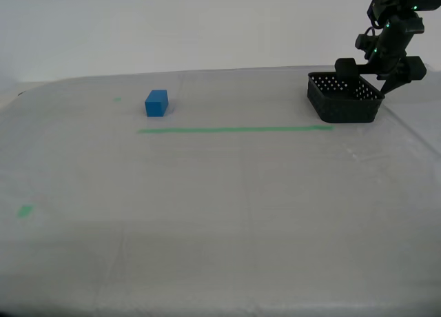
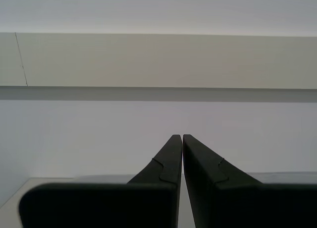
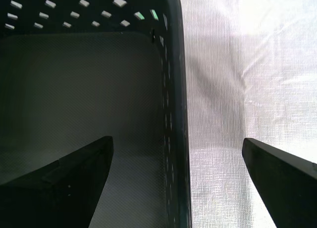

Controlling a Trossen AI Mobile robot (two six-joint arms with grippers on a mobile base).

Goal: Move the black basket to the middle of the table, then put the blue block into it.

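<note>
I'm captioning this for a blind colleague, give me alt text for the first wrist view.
My first gripper hangs open over one wall of the black basket, one finger inside the empty basket, the other outside above the pale table.

Pale table point(image 1: 220, 248), black basket point(image 1: 344, 96), blue block point(image 1: 156, 103), green tape line point(image 1: 234, 129)

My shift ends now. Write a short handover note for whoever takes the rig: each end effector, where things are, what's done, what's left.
My first end effector: open, one finger inside the black basket, one outside, straddling its wall; not closed on it.
My second end effector: shut, empty, facing a wall, away from the work.
Basket: at the exterior view's far right of the table, by the green tape line's end.
Blue block: on the table, exterior view's left, untouched.
Done: nothing.
Left: grip wall, move basket to middle, drop block in.
</note>
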